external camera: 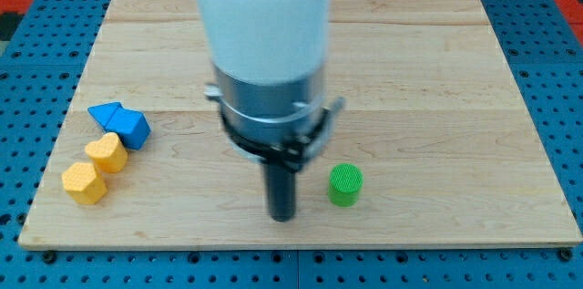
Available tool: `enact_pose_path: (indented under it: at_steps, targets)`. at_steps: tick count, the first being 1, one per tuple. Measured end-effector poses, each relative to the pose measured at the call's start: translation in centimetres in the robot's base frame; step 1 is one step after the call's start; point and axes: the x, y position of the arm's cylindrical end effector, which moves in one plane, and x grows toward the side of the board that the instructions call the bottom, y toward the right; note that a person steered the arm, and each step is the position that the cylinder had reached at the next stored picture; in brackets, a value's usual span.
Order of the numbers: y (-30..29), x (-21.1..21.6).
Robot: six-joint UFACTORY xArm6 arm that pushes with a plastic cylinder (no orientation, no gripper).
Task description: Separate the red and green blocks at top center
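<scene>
My tip (281,217) rests on the wooden board near the view's bottom centre. A green cylinder block (345,185) stands just to the right of the tip, a small gap apart. No red block shows anywhere; the arm's white and grey body (264,43) covers the top centre of the board, so whatever lies there is hidden.
At the view's left, two blue blocks (121,124) sit together, one a triangle-like shape. Two yellow blocks, a heart shape (107,153) and a hexagon shape (84,182), sit just below them. The board (455,98) lies on a blue pegboard.
</scene>
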Motion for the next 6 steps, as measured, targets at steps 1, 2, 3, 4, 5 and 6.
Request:
enact_pose_path:
  at_steps: [1, 2, 3, 4, 5, 6]
  targets:
    - [4.6, -4.0]
    - [6.2, -8.1]
    - [11.6, -5.3]
    - [11.5, -9.9]
    - [16.1, -8.5]
    - [18.2, -9.8]
